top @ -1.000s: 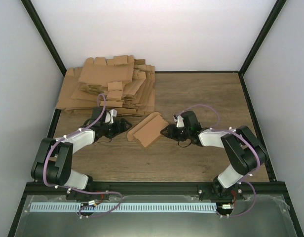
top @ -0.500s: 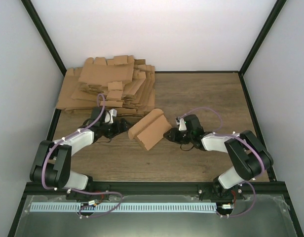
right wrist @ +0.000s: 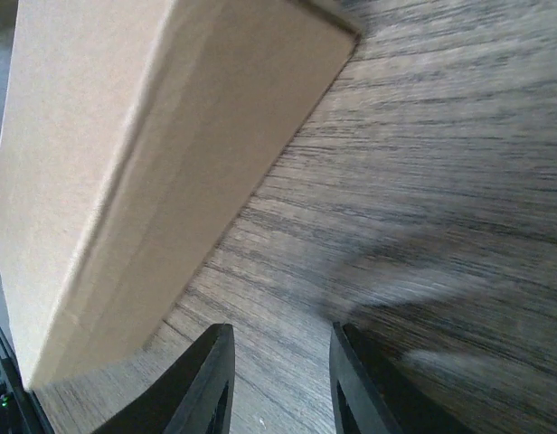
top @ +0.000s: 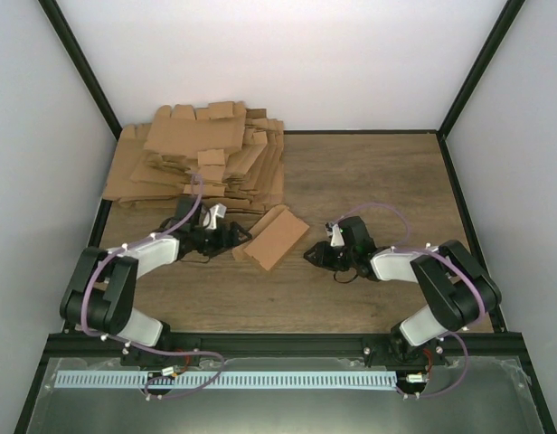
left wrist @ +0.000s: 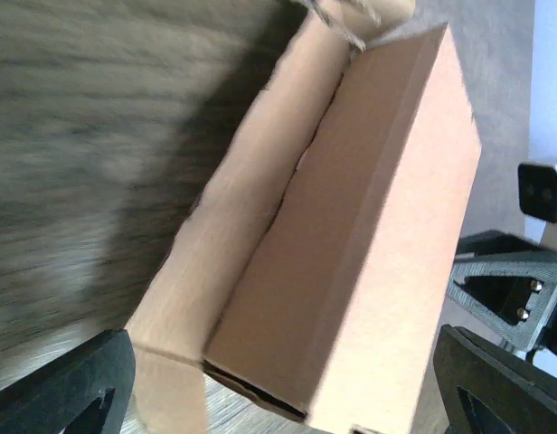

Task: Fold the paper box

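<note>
Half done, I judged: the box (top: 271,240) lay on the table (top: 378,181) between the arms as a raised sleeve, its ends unclosed. Left gripper (top: 233,237) gaped wide at one end; right gripper (top: 313,256), narrow and empty, sat just apart.

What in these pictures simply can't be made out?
- Paper box: underside hidden against the table in every view; left wrist view cuts off a bit of its near end.
- Cardboard pile: sheet count, overlapping and too small from above.
- Left gripper: whether it touches the box; fingers cropped by left wrist view's bottom edge.
</note>
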You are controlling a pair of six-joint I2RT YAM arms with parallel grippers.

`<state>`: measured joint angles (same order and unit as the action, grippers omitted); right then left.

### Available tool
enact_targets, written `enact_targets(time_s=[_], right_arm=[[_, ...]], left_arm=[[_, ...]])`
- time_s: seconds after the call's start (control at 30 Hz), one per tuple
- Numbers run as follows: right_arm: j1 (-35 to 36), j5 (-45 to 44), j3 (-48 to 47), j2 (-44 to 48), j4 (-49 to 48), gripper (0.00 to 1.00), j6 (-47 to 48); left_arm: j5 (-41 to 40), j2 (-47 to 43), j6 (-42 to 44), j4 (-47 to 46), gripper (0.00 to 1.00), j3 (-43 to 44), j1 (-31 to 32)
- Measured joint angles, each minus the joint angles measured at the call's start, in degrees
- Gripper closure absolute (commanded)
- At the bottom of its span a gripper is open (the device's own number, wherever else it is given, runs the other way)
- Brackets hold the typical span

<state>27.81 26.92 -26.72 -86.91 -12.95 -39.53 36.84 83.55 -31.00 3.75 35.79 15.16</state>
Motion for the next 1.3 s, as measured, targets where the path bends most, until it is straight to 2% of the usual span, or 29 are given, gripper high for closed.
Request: enact_targets(time_s=[0.17, 0.33, 0.47, 0.87, 0.93, 1.03, 1.1, 1.3], right_arm=[[0.00, 0.07, -0.04, -0.11, -0.13, 0.67, 0.04], [0.00, 0.11, 0.15, 2.54, 0.85, 0.53, -0.04], [0.00, 0.68, -0.79, 3.82, 1.36, 0.52, -0.59], [0.13, 3.78, -5.49, -2.12, -0.57, 0.59, -3.89], [0.13, 4.02, -5.66, -2.62, -0.63, 0.66, -4.26], [0.13, 4.72, -6.62, -3.56, -1.05, 0.68, -4.98], [0.13, 5.01, -6.97, -4.04, -1.60, 0.77, -5.16], [0.13, 5.75, -7.02, -4.17, -2.84, 0.78, -5.68]], left_arm=[[2.32, 5.92, 0.15, -0.83, 0.14, 2.51, 3.37], [0.59, 4.07, 0.09, -1.11, 0.14, 3.21, 3.61], [-1.16, 3.10, 0.22, -1.14, 0.14, 4.28, 3.61], [-5.73, 0.17, 0.72, 0.28, 0.15, 3.85, 3.61], [-5.88, 0.17, 0.96, 0.55, 0.15, 3.85, 3.61], [-5.99, 0.17, 1.16, 0.81, 0.15, 3.85, 3.61], [-6.01, 0.17, 1.20, 0.92, 0.15, 3.85, 3.61], [-6.16, 0.17, 1.25, 1.07, 0.15, 3.85, 3.61]])
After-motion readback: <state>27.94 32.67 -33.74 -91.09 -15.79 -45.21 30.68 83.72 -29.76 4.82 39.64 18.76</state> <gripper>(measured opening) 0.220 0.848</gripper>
